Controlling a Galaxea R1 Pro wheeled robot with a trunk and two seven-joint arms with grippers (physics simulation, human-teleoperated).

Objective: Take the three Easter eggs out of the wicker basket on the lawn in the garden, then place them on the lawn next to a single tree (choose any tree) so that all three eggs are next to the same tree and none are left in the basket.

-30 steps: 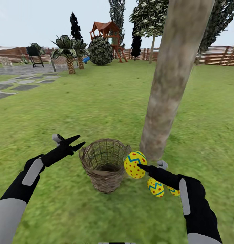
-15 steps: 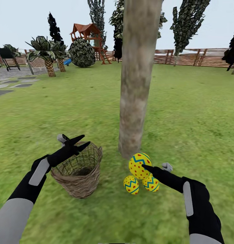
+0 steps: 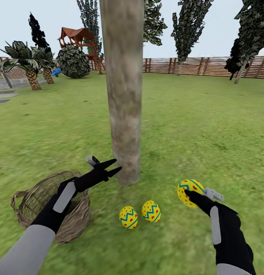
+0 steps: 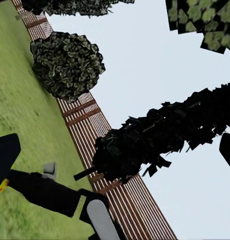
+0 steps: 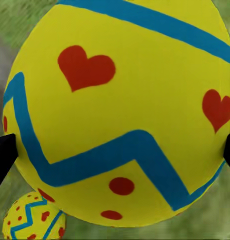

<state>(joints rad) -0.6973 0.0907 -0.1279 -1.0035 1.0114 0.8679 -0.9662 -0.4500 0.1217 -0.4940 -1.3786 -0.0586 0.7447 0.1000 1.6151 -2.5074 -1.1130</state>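
Note:
A thick pale tree [image 3: 123,107] rises from the lawn [image 3: 196,126] in the head view. Two Easter eggs [image 3: 128,217] [image 3: 151,211] lie on the grass just in front of its base. To their right, a little above the grass, my right gripper [image 3: 195,193] is shut on the third Easter egg [image 3: 189,189]. That egg [image 5: 120,110] looms large in the right wrist view, with a lying egg [image 5: 32,220] beyond it. The wicker basket [image 3: 72,223] stands at lower left, partly behind my left arm. My left gripper [image 3: 112,168] is open beside the trunk, holding nothing.
A brown slat fence [image 3: 193,65] closes the far side of the garden, with dark cypresses [image 3: 187,23] before it. Palms [image 3: 26,61], a round bush [image 3: 72,61] and a playset [image 3: 80,38] stand at far left. Open grass stretches to the right of the tree.
The head view has swung right, shifting everything leftward. My right gripper carried its egg from above the two lying eggs to their right. My left gripper now reaches past the basket toward the trunk.

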